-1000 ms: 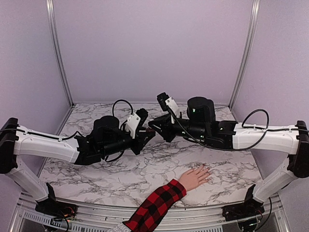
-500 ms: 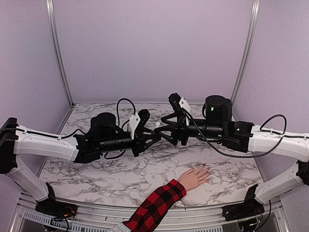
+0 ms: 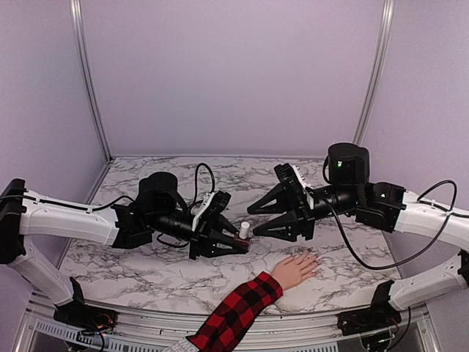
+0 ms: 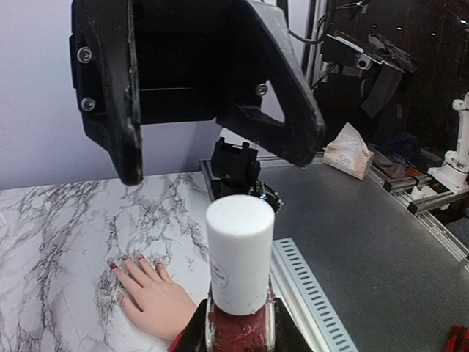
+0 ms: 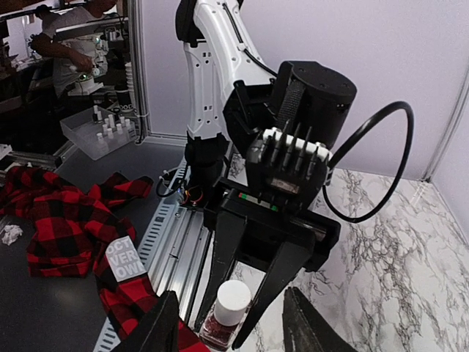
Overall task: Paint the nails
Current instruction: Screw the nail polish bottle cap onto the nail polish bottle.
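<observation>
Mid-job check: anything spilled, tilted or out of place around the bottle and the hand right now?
Nothing stands out. The polish bottle stands upright in the shut left gripper, white cap on, no spill on the marble table. The hand lies flat, palm down. The right gripper is open, apart from the cap.

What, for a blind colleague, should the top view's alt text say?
The left tool grips a small dark-red polish bottle, white cap on; the right tool faces it with jaws open. Nearer the camera, a pale hand in a red-and-black plaid sleeve lies flat on the marble table.
</observation>
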`<state>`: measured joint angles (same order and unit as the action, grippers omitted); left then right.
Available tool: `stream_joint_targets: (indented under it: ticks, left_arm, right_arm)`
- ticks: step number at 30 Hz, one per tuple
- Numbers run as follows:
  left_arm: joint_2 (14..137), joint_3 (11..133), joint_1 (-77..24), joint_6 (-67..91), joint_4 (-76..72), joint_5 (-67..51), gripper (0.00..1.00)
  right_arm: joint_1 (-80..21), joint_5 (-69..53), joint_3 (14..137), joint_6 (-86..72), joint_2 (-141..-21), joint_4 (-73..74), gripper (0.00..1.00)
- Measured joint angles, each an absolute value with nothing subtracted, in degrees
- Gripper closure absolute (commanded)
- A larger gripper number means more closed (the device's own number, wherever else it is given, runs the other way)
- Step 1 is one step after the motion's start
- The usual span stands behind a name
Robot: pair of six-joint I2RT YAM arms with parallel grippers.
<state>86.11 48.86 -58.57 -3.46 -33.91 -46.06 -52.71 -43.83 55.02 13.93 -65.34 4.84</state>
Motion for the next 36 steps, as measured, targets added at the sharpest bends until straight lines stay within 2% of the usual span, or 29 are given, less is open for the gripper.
stream_joint_targets:
  ticks: [2,11,20,28,36]
  left_arm:
    - [86.1,49.3,-58.8,-3.4,-33.5,-48.4,1.00]
    - [86.3,51.9,-59.7,-3.1,-32.9,-54.2,1.00]
    - [87.0,52.4,-60.0,-3.0,-32.6,-55.5,1.00]
    - [87.0,52.4,-60.0,-4.0,-32.1,-54.9,1.00]
    - [84.9,51.5,-59.8,-5.5,-29.8,-49.7,1.00]
  right_arm:
    - [-52.8,-46.4,55.1,14.8,-65.2,5.3,0.58]
    - [-54.8,-51.6,58.0,17.5,-68.1,9.1,0.57]
    - [-55.6,-52.5,58.5,18.7,-70.0,10.9,0.72]
    - [-55.7,-52.6,59.1,18.5,-70.2,11.4,0.94]
    - [-55.6,-50.2,59.1,18.3,-70.2,11.5,0.99]
